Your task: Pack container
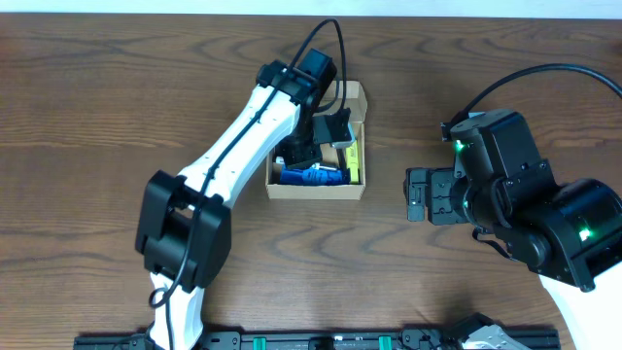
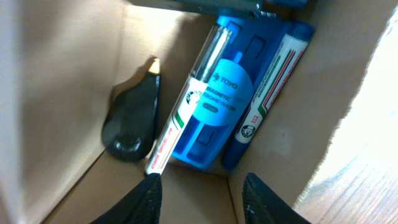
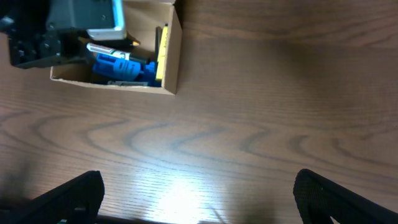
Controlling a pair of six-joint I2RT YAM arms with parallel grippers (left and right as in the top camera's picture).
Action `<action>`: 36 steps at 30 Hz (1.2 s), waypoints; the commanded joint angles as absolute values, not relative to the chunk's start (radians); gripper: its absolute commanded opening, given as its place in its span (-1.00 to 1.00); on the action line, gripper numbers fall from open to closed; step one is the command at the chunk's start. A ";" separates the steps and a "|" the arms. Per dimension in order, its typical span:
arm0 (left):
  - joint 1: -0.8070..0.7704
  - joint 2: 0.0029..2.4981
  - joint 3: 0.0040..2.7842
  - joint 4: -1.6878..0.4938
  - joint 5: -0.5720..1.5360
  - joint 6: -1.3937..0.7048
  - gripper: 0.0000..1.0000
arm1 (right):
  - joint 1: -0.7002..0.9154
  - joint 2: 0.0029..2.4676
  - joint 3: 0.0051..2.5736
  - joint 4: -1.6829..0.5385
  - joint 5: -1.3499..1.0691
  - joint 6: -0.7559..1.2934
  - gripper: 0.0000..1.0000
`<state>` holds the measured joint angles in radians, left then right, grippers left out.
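**Left hand above the box, right hand waiting wide**

The left hand (image 2: 202, 186) is hanging straight down above the cardboard box (image 1: 316, 192), its fingers standing partly apart with nothing between them. The box is sitting near the middle of the counter (image 1: 107, 87), with its flap (image 1: 354, 95) standing open at the far right corner.

Under the hand, three things are lying packed side by side: a white marker (image 2: 186, 118), a blue plastic holder (image 2: 217, 106) and a blue marker (image 2: 267, 93). Seen from above, all three are running along the box's near wall. The white marker's end is sitting below one left fingertip (image 2: 149, 196). A black piece (image 2: 130, 124) is lying apart from them on the bare cardboard floor, and a yellow pen (image 1: 352, 160) is lying along the right wall.

The right hand (image 1: 418, 194) is hovering over the counter to the right of the box, fingers spread wide and holding nothing.

The left arm is plainly the nearer one, being already above the box. I'm judging its way in to be straight down, since cardboard walls are standing below it and any sideways drift would be risking a snag on the rim. Outside, wood is lying open all round the box. That is leaving the right hand a free run toward the right wall and the flap beyond it.
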<state>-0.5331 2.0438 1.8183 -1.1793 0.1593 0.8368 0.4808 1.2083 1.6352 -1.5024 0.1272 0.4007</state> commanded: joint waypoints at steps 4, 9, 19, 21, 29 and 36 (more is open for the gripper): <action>-0.504 1.855 1.888 -1.153 0.205 0.723 -0.87 | 0.477 1.205 1.642 -1.477 0.127 0.387 0.99; -0.388 1.782 1.888 -1.021 0.250 0.486 -0.88 | 0.477 1.208 1.638 -1.440 0.127 0.388 -0.14; -0.084 1.879 1.888 -0.944 0.342 -0.075 -0.88 | 0.447 1.332 1.505 -1.158 0.127 0.408 -0.97; -0.056 1.914 1.888 -0.937 0.361 -0.132 -0.88 | 0.416 1.384 1.479 -1.102 0.122 0.418 -0.97; -0.026 2.099 1.888 -0.836 0.533 -0.232 -0.88 | 0.224 1.661 1.470 -0.862 -0.093 0.438 -0.97; -0.027 2.269 1.888 -0.772 0.694 -0.345 -0.89 | 0.115 1.901 1.470 -0.658 -0.371 0.492 -0.97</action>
<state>-0.0261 2.2116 1.8893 -0.7795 0.5854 -0.2714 0.1356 1.8351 1.4765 -0.6865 -0.1997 0.4511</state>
